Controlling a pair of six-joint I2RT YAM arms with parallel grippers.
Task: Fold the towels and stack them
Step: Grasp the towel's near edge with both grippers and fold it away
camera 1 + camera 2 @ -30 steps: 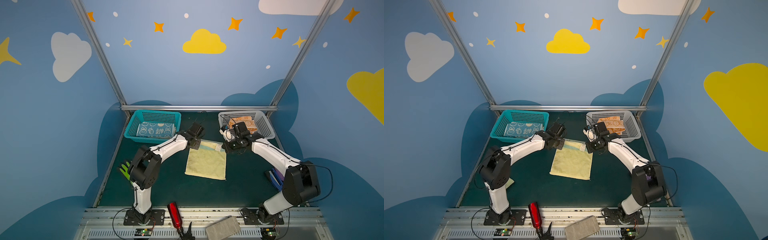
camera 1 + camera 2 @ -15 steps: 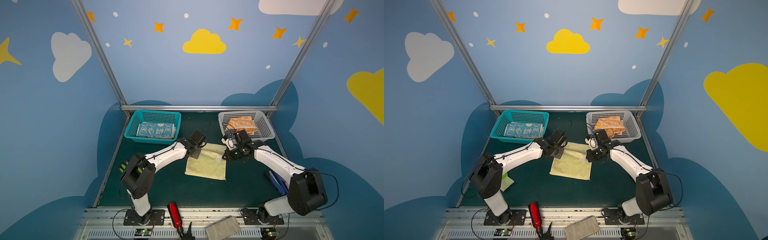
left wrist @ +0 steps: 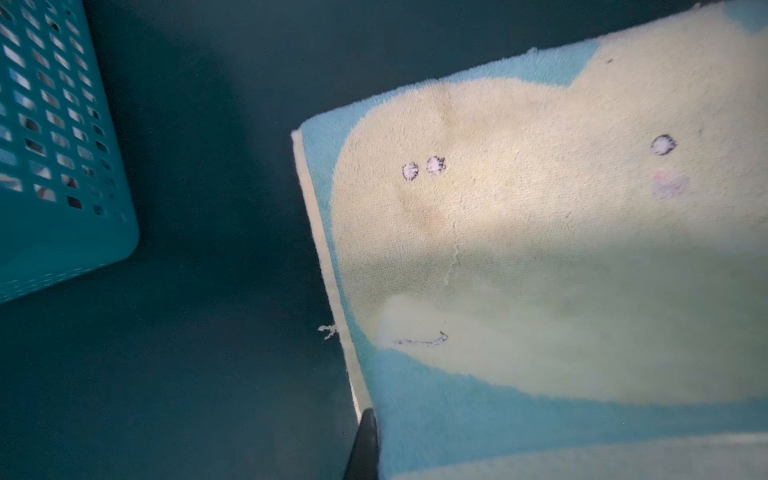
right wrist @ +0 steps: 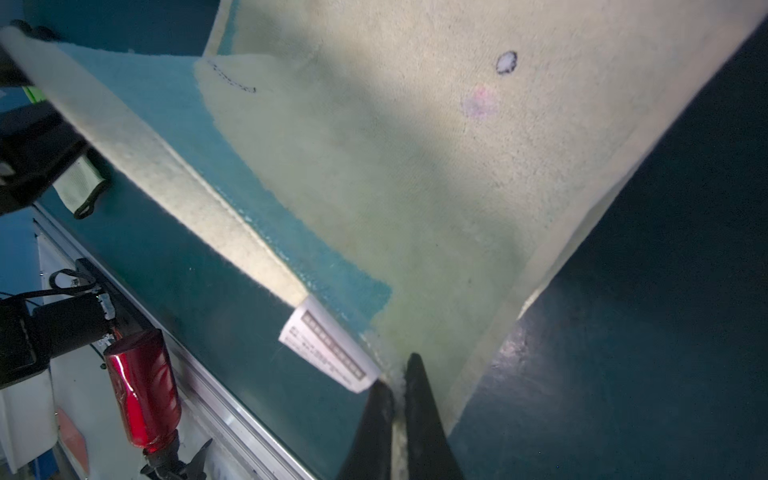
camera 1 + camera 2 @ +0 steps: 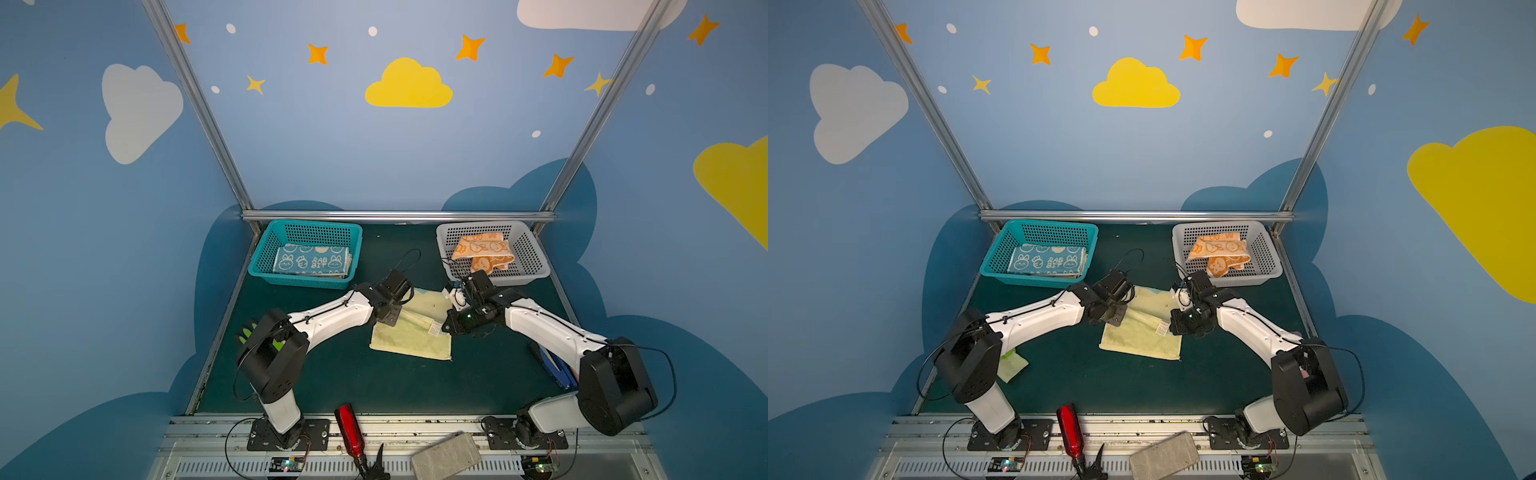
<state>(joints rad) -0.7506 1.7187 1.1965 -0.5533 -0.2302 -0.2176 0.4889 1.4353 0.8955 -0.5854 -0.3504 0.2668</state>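
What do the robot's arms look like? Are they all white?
Not all white. The left arm and right arm have smooth white tube parts joined by chunky black round joints. Each stands on a black plate bolted to a silver rail. Thin black cables run along them and loop near the wrists. The fingers are thin, black and pointed.

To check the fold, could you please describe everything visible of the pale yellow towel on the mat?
Soft terry, the pale yellow towel has light blue areas, stitched dots and a white label. Its near half lies flat on the green mat; its far edge is raised and doubled over, corners pinched by the left gripper and right gripper.
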